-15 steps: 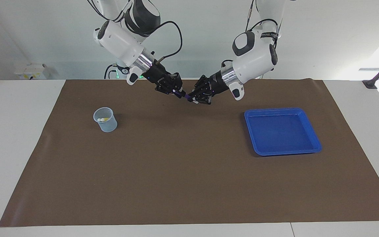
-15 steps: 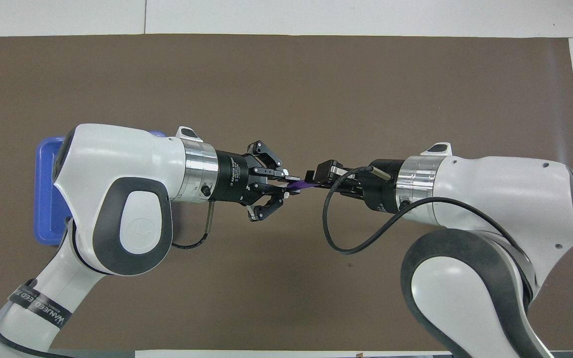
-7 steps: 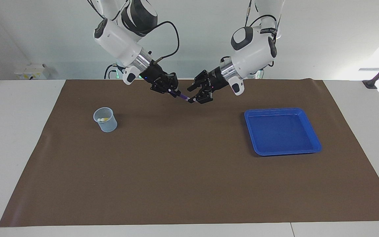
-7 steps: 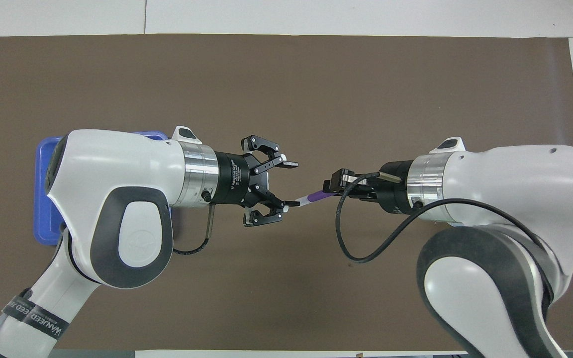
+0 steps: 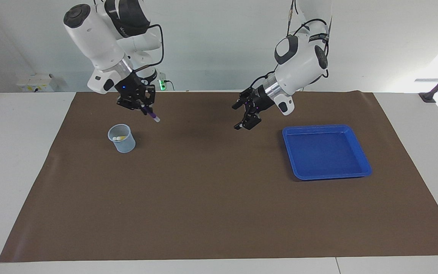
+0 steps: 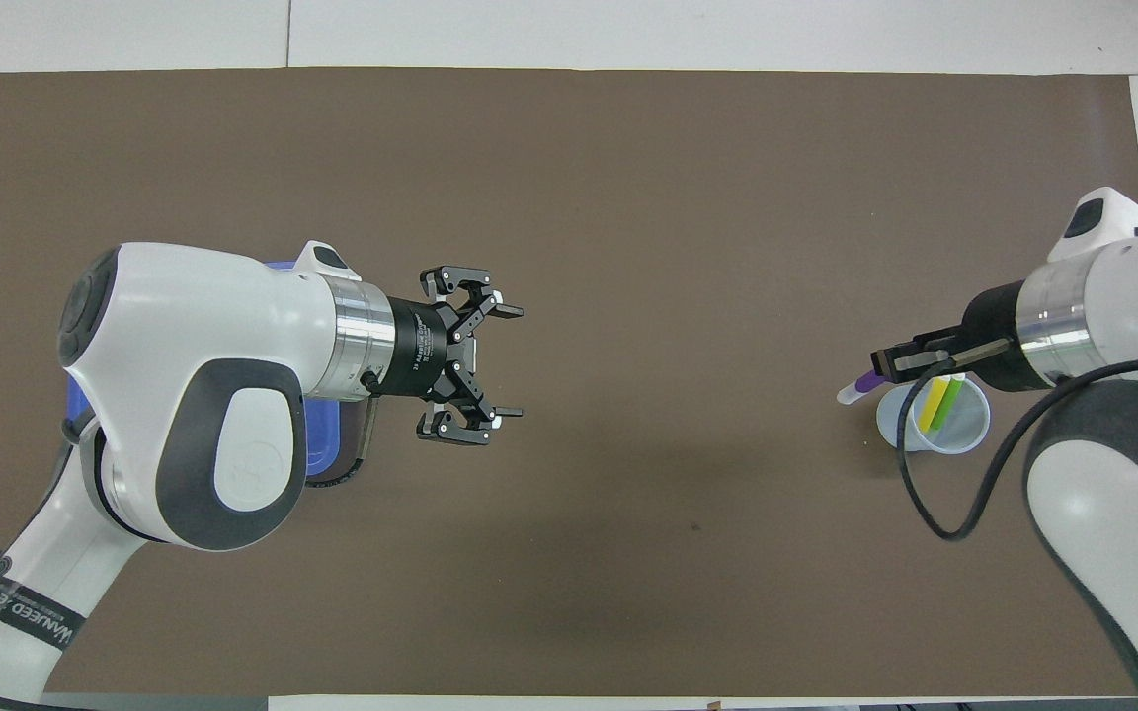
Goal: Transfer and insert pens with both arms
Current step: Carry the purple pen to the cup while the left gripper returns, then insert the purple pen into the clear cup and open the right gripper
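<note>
Above the brown mat [image 5: 219, 198], toward the right arm's end of the surface [image 5: 17, 160]: right tool [image 5: 142, 107] up in the air, fingertips clamped together on the purple pen [image 5: 149, 113]; pen tilted, pale whitish end lowest and pointing toward the mat's middle; in the overhead view, right tool [image 6: 893, 365] over the rim of the clear cup [image 6: 934, 427], purple pen [image 6: 859, 387] jutting out past that rim; pen not yet in the cup.

In the clear cup [image 5: 121, 138], standing on the mat: yellow pen [image 6: 932, 404] and green pen [image 6: 946, 407] leaning side by side; in the facing view only their pale ends visible at the rim.

Over the mat's middle, just beside the blue tray [image 5: 326, 152]: left tool [image 5: 246, 116] aloft, fingers spread well apart, nothing between them; same wide spread in the overhead view, left tool [image 6: 502, 361] pointing toward the right arm's end.

Blue tray [image 6: 322, 464] flat on the mat toward the left arm's end, mostly hidden under the left arm from above; nothing in it in the facing view.
</note>
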Controlling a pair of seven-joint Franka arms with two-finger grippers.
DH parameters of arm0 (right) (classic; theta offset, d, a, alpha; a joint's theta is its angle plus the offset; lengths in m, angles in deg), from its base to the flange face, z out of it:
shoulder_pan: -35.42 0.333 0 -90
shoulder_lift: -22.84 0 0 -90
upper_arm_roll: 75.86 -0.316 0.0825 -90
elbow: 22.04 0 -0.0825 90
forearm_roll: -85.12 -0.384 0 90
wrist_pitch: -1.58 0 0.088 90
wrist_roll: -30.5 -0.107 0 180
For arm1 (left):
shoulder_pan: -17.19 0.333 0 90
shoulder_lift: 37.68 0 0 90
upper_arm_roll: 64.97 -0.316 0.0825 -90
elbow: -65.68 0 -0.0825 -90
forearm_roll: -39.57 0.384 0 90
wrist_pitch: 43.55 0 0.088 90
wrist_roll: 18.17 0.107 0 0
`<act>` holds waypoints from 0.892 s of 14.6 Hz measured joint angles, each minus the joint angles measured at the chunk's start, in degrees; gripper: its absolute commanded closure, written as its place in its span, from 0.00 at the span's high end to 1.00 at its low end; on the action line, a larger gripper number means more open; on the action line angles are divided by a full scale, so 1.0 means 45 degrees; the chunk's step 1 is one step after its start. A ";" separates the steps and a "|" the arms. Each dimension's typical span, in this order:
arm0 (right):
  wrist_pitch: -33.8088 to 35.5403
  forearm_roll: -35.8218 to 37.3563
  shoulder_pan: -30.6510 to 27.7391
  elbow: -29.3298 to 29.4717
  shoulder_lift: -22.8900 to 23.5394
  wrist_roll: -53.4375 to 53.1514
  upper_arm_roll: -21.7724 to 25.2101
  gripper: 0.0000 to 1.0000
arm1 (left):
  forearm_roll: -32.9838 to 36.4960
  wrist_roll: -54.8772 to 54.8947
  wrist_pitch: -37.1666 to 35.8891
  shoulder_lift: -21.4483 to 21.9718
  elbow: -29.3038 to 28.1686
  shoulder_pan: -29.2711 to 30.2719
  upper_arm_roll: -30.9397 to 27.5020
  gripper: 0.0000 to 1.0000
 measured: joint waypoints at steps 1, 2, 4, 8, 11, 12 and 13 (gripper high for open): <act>0.0024 0.0604 -0.0359 -0.0120 0.0042 0.0888 0.0012 0.00 | 0.0613 0.0302 -0.0269 0.0002 0.0002 0.0079 -0.0002 1.00; 0.0024 0.1003 -0.0721 -0.0274 0.0098 0.1616 0.0015 0.00 | 0.0972 0.0909 -0.0604 0.0010 0.0003 0.0134 -0.0006 1.00; 0.0002 0.1273 -0.1362 -0.0726 0.0194 0.2529 0.0021 0.00 | 0.1180 0.2932 -0.1394 0.0071 0.0004 0.0382 -0.0028 1.00; -0.1241 0.1287 -0.1725 -0.1949 0.0255 0.2898 -0.0001 0.00 | 0.1623 0.6387 -0.2495 0.0239 0.0034 0.1572 -0.0089 1.00; -0.2349 0.1292 -0.1724 -0.2945 0.0398 0.2898 -0.0039 0.02 | 0.2384 0.8075 -0.3037 0.0257 0.0180 0.2528 -0.0131 1.00; -0.2449 0.1293 -0.1724 -0.3048 0.0425 0.2898 -0.0039 0.34 | 0.2655 0.8495 -0.3117 0.0257 0.0233 0.2735 -0.0138 1.00; -0.2462 0.1293 -0.1724 -0.3090 0.0430 0.2898 -0.0039 0.83 | 0.2949 0.8988 -0.3222 0.0260 0.0270 0.2931 -0.0142 1.00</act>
